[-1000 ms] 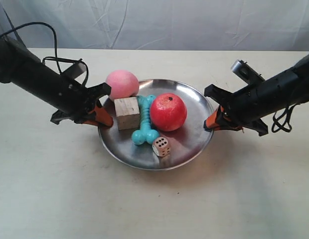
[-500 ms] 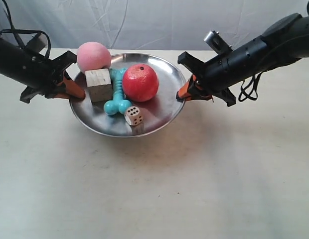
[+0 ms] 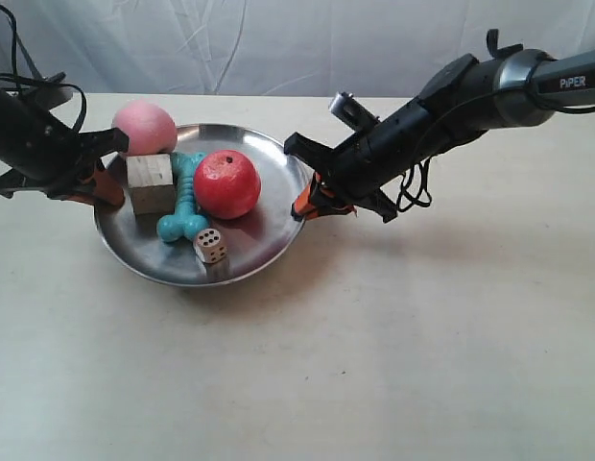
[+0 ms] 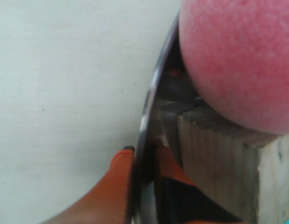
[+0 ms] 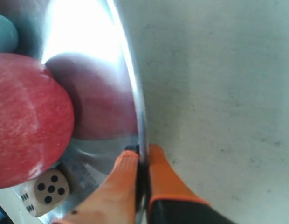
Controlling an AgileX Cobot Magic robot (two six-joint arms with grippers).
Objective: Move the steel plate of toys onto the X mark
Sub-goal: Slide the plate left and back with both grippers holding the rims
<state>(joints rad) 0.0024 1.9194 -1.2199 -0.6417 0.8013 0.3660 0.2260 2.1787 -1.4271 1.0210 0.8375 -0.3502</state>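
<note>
The steel plate is held by opposite rims between both arms, with its shadow on the table beneath. In it lie the pink ball, wooden cube, turquoise bone, red ball and die. My left gripper is shut on the rim next to the cube, as the left wrist view confirms: gripper, rim, pink ball. My right gripper pinches the opposite rim: gripper, red ball, die. No X mark shows in any view.
A white cloth backdrop hangs behind the table's far edge. Black cables loop off the right arm and another cable off the left arm. The beige tabletop stretches in front of the plate.
Both arms have carried the plate and its toys towards the exterior view's left. Both grippers kept their hold on the rim, and the toys kept their places in the plate.
</note>
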